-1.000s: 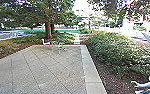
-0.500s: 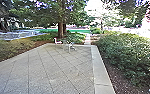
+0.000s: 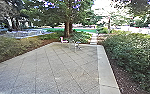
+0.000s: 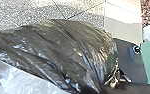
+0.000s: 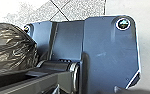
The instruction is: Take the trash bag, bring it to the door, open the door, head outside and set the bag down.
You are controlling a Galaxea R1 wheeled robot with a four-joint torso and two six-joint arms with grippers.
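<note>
Head view: grey speckled stone paving [image 3: 63,72] stretches ahead, outdoors. Left wrist view: the shiny black plastic trash bag [image 4: 66,47] looks nearer the left arm; I can't tell the left gripper's state. Right wrist view: right gripper's state unclear.

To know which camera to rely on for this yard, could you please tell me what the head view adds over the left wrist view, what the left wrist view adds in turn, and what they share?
Head view: a tree trunk, a leafy bush on the right and a small, pale chair-like shape at the far end.

Left wrist view: the dark trash bag, large and creased, with whitish plastic beside it.

Both: grey paving, its pale border and the brown ground beyond that.
</note>
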